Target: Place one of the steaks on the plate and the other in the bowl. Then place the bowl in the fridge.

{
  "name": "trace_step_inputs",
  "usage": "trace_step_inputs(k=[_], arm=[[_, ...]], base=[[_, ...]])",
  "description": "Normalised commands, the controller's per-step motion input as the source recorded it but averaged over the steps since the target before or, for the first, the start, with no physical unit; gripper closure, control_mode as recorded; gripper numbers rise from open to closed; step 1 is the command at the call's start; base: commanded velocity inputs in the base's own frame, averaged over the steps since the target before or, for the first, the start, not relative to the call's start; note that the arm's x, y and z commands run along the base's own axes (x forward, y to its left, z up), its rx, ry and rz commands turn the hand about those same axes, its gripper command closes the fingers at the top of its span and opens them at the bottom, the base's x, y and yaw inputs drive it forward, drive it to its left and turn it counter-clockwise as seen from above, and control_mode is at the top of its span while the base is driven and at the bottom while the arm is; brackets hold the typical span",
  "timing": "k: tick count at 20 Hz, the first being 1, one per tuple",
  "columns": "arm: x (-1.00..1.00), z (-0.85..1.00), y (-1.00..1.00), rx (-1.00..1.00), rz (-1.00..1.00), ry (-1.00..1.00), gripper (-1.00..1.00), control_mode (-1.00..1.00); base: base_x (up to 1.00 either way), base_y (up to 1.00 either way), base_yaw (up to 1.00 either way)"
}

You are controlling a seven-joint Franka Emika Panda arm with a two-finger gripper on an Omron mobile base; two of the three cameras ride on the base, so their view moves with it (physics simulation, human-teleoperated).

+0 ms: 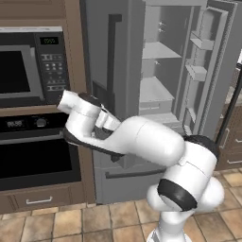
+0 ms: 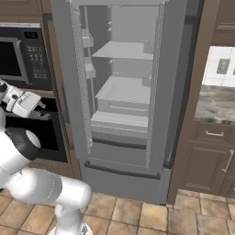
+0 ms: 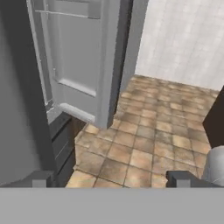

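The fridge (image 1: 158, 90) stands with both doors swung open, and its pale shelves (image 2: 124, 89) are bare. My arm is folded in front of it, with the hand (image 2: 23, 103) off to the left, before the oven. In the hand view my gripper (image 3: 113, 179) is open, its fingertips (image 3: 41, 178) wide apart with nothing between them. It looks past an open fridge door (image 3: 74, 57) at the tiled floor. The steaks, the plate and the bowl are out of view.
A microwave (image 1: 23, 71) and a black built-in oven (image 1: 33, 156) sit in the wooden cabinet left of the fridge. To the right are a stone counter (image 2: 215, 103) and drawers (image 2: 211, 151). Tan tiles (image 3: 148, 144) cover the floor.
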Motion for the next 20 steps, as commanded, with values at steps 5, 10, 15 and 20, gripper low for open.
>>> trace_step_inputs(k=[5,10,15,20], arm=[[-0.84,0.27,-1.0,0.77,0.04,-0.19,-1.0,-1.0],[-0.11,0.05,-1.0,0.76,0.01,-0.08,-1.0,-1.0],[0.3,0.0,-0.93,0.61,0.0,-0.18,-1.0,-1.0],[0.52,-0.06,-0.78,0.47,0.0,-0.03,-1.0,-1.0]], base=[[0.0,0.0,0.0],[0.0,0.0,0.0],[0.0,0.0,0.0],[0.0,0.0,0.0]])
